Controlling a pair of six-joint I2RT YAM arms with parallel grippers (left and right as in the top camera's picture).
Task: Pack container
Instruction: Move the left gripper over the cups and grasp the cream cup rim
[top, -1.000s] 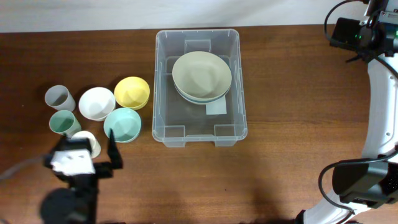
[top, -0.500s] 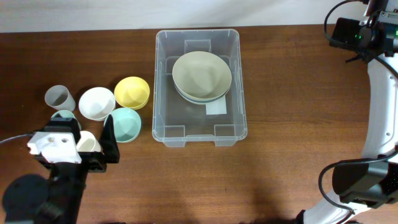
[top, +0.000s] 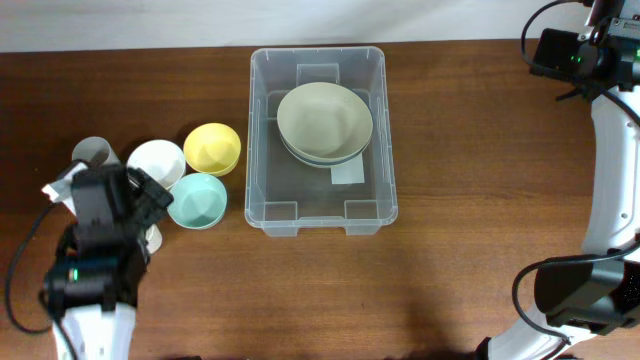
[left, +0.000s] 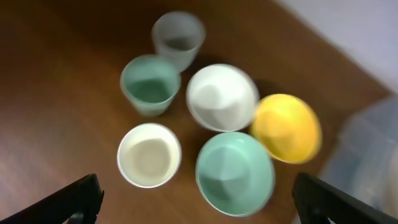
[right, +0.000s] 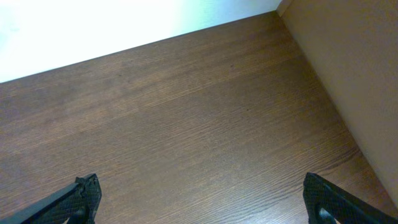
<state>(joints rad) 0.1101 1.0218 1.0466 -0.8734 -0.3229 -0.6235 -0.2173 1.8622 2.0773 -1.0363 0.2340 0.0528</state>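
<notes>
The clear container (top: 262, 150) stands at the table's middle with a beige bowl (top: 324, 120) stacked on another bowl inside, next to a white label (top: 348, 173). Left of it are a yellow bowl (top: 212, 148), a white bowl (top: 156, 163), a teal bowl (top: 198, 200) and a grey cup (top: 88, 152). My left gripper (left: 198, 199) is open and empty, hovering above the group. Its view shows a green cup (left: 150, 84), a cream cup (left: 149, 154), the teal bowl (left: 235, 172), the white bowl (left: 222, 96), the yellow bowl (left: 286, 127) and the grey cup (left: 178, 38). My right gripper (right: 202, 199) is open and empty.
My left arm (top: 100, 230) covers the green and cream cups in the overhead view. My right arm (top: 575, 55) is raised at the far right corner over bare wood, near the wall. The container's corner (left: 373, 137) shows at the right edge of the left wrist view.
My left arm has moved slightly left and farther back by the cups and turned, so it now hides the green and cream cups from above. The right arm has not moved.
</notes>
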